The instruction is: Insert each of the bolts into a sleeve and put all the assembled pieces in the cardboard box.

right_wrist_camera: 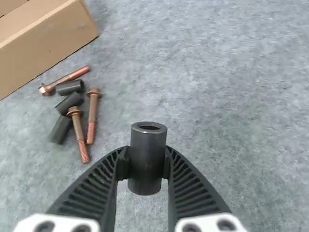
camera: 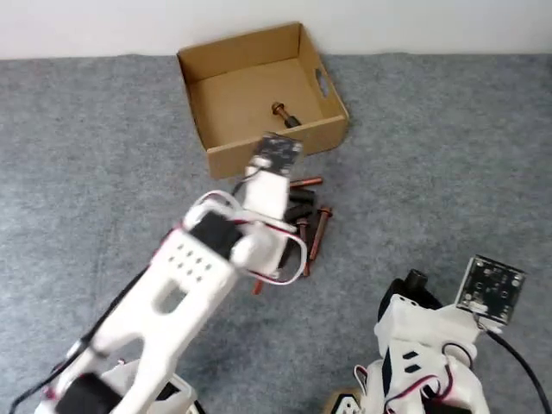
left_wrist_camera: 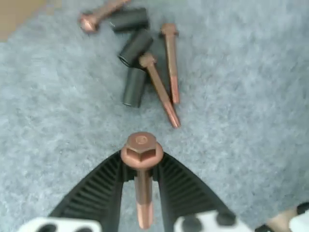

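Note:
My left gripper [left_wrist_camera: 141,162] is shut on a copper bolt [left_wrist_camera: 141,150], held by the shank just under its hex head, above the grey mat. Beyond it lies a loose pile: three copper bolts [left_wrist_camera: 159,89] and three dark sleeves [left_wrist_camera: 134,87]. My right gripper [right_wrist_camera: 146,159] is shut on a dark sleeve [right_wrist_camera: 147,150], upright with its bore open upward. In the high view the left arm [camera: 198,259] hangs over the pile [camera: 306,220], and the right arm [camera: 431,354] sits at the near right. The cardboard box [camera: 226,60] holds one assembled piece [camera: 285,114].
The box stands at the far middle of the grey mat [camera: 448,172], just behind the pile; its side wall [right_wrist_camera: 38,43] shows in the right wrist view. Bare mat lies to the right of the pile and to the far left.

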You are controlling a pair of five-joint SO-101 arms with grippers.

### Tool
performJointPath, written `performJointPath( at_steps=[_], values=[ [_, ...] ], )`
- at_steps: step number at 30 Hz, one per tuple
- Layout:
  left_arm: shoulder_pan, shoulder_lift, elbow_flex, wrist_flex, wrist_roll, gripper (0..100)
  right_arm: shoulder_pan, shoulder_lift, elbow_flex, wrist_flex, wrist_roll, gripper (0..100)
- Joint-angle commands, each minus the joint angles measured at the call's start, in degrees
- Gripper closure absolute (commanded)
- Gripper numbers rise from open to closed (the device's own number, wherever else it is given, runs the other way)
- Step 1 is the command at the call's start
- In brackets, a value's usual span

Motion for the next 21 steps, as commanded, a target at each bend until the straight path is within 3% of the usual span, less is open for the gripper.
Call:
performJointPath(
  at_steps=[1,7,17,21],
  values=[
    [-4.57,-10.73,1.63,-1.67,3.43,100,-3.47,-0.13,-0.09,-1.27,0.35,99.1],
    [-9.76,-29.54,4.00,1.23,4.13,100,-12.35,-0.04,1.49,-4.26,0.35,99.1],
    [-10.55,-55.91,14.02,-0.79,4.13,100,-31.25,0.40,1.67,-11.74,0.53,99.1],
    [-10.55,-67.08,18.86,-0.79,3.08,100,-40.57,-0.04,7.03,-16.40,8.26,99.1]
  ],
)
